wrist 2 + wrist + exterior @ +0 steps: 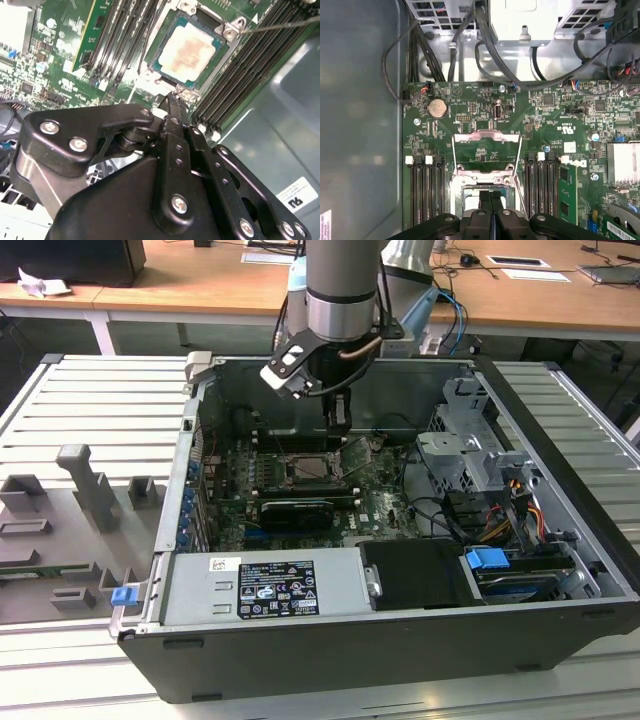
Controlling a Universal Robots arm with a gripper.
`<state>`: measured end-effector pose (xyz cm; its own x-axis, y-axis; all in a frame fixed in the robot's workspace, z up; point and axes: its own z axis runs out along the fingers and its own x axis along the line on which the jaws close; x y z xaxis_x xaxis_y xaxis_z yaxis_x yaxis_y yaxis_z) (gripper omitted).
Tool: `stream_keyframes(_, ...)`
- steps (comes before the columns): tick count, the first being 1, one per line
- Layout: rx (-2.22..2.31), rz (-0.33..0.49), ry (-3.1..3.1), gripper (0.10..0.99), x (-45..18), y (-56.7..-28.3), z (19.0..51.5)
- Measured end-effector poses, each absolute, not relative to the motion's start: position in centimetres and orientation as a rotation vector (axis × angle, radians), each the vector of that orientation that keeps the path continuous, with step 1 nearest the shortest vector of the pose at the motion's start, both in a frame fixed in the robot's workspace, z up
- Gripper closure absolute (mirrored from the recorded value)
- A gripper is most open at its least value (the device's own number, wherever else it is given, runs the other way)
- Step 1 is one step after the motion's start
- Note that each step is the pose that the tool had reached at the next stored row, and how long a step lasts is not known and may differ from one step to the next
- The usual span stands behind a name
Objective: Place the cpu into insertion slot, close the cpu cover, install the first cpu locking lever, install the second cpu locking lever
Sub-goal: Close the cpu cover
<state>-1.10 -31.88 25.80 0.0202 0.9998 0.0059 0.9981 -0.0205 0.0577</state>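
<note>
Two black metal fingers of the gripper are pressed together with nothing between them. Their tips hover a little above the metal rim of the insertion slot, the square black socket on the green motherboard. On the exterior view's clock face the socket lies at 7 o'clock from the gripper. The cpu, a flat square chip with a silvery-grey top and pale green edge, already lies seated in that socket. The cpu cover, a thin silvery metal frame with an open centre, stands swung up. Closing it looks like the step in hand. It is best to press the joined tips on the frame's free edge, swing it about its hinge, and keep clear of the chip's top and the thin wire locking lever.
</note>
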Motion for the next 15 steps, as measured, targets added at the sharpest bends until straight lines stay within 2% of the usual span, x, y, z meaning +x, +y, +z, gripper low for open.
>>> stream_keyframes(15,2.211,0.069,2.178,0.980,4.5,-31.9,25.8)
